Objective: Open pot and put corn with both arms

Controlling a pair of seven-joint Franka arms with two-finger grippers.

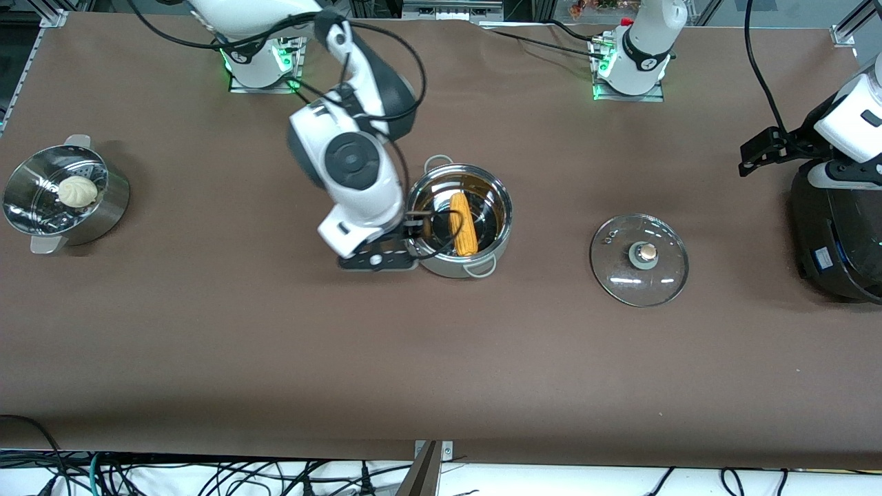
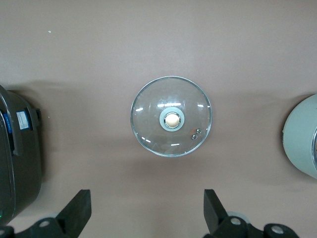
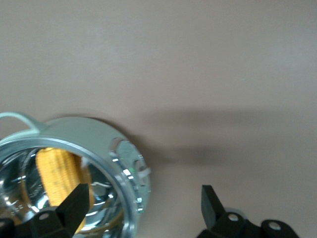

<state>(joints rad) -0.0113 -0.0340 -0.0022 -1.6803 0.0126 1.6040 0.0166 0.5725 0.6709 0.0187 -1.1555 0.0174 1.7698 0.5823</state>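
Lid (image 1: 639,260) off; corn (image 1: 464,224) in pot (image 1: 460,219) beside open right claw (image 1: 411,238).

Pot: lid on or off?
Off. The pot stands open with the corn inside; the lid lies on the table beside it.

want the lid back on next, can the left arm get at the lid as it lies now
Probably yes. The lid lies flat on bare table, knob up, with nothing beside or over it. The left gripper hangs over it with its fingers open. The right gripper is away at the pot.
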